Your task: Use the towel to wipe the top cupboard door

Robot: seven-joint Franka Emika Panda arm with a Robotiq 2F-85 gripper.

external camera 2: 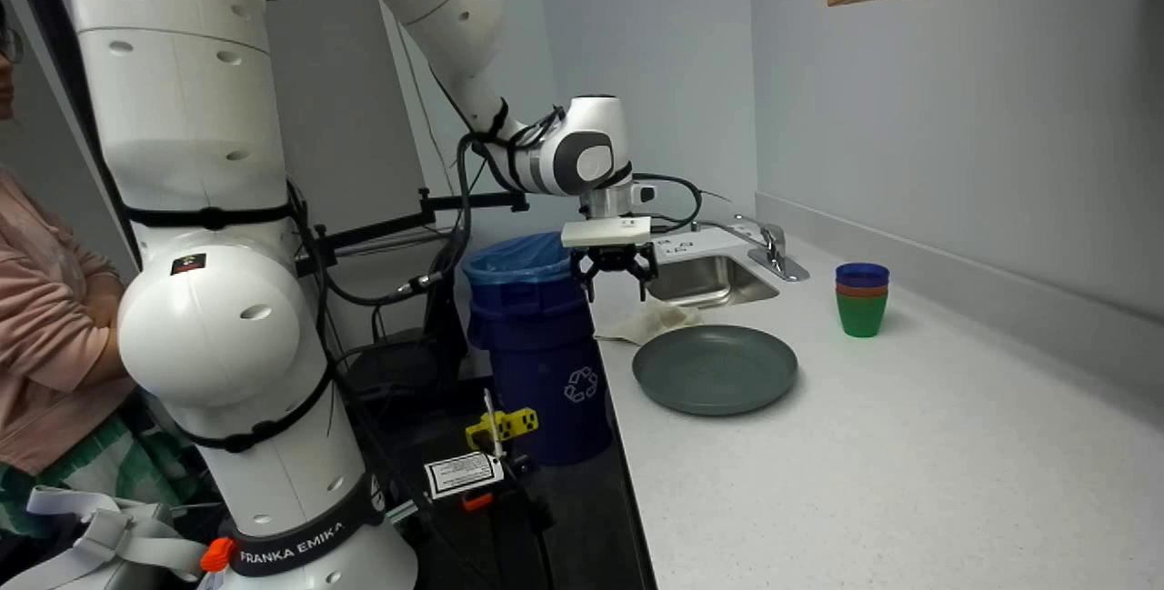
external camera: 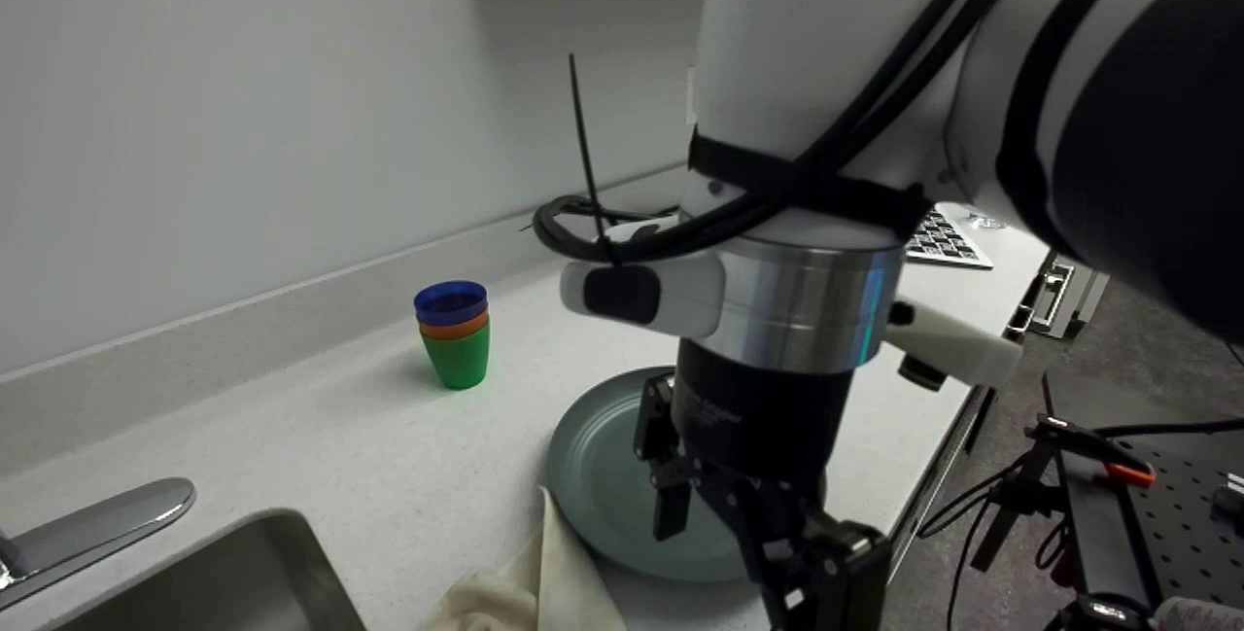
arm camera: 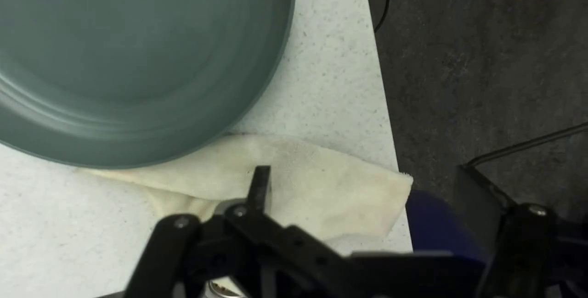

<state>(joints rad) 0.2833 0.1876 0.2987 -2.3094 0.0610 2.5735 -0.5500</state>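
In an exterior view, the gripper (external camera 2: 618, 288) is hanging at ten o'clock from the towel (external camera 2: 660, 322), which is lying on the counter (external camera 2: 909, 481) at ten o'clock of the plate (external camera 2: 716, 367); stacked cups (external camera 2: 862, 306) are standing at two. In an exterior view, the towel is lying crumpled at the plate's eight o'clock, near the sink (external camera: 262, 563). In the wrist view, the towel is lying at the plate's five o'clock, one corner poking past the counter edge; the gripper's fingers (arm camera: 261, 185) are standing wide apart, released.
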